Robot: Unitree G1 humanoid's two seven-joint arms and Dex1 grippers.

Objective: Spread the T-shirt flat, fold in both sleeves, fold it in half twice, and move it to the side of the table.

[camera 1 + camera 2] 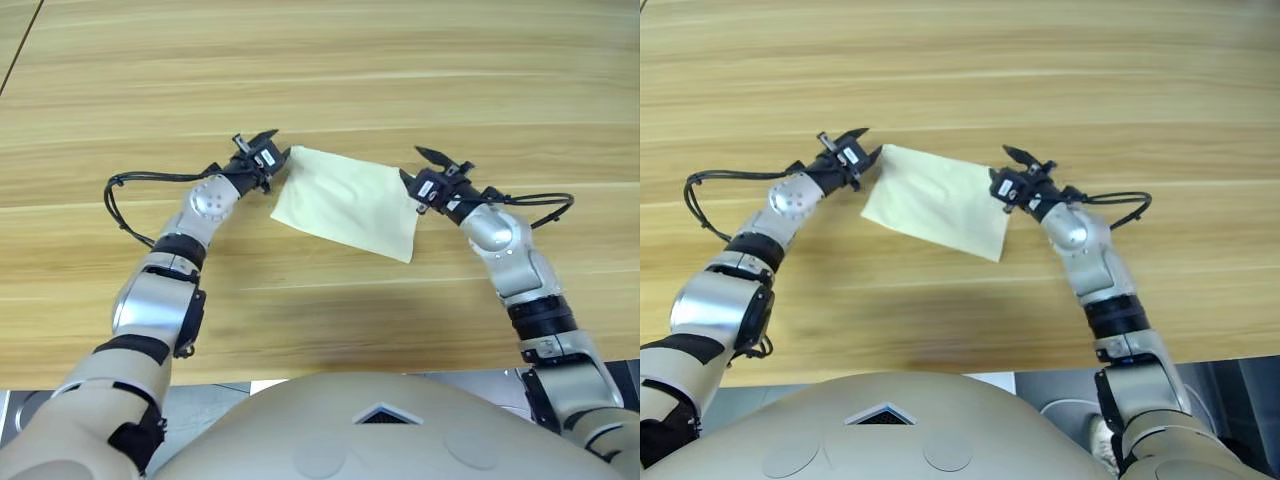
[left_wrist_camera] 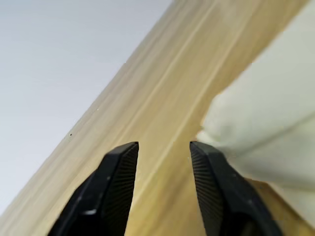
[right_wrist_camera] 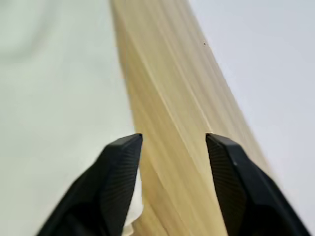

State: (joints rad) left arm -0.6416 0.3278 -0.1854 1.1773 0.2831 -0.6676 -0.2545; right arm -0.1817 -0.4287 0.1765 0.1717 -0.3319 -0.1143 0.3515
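Observation:
A pale yellow T-shirt (image 1: 345, 200) lies folded into a small, skewed rectangle on the wooden table (image 1: 320, 80), between my two arms. My left gripper (image 1: 268, 150) sits at the shirt's far left corner, open, with bare wood between its fingers (image 2: 120, 172) and the cloth (image 2: 266, 128) just beside it. At the shirt's right edge, my right gripper (image 1: 425, 172) is also open, and nothing is held between its fingers (image 3: 120, 172). The cloth (image 3: 54, 98) lies beside one finger in the right wrist view.
Light wood-grain table surface stretches far beyond and to both sides of the shirt. The table's near edge (image 1: 250, 380) runs close to my body. Black cables (image 1: 130, 190) loop off each forearm.

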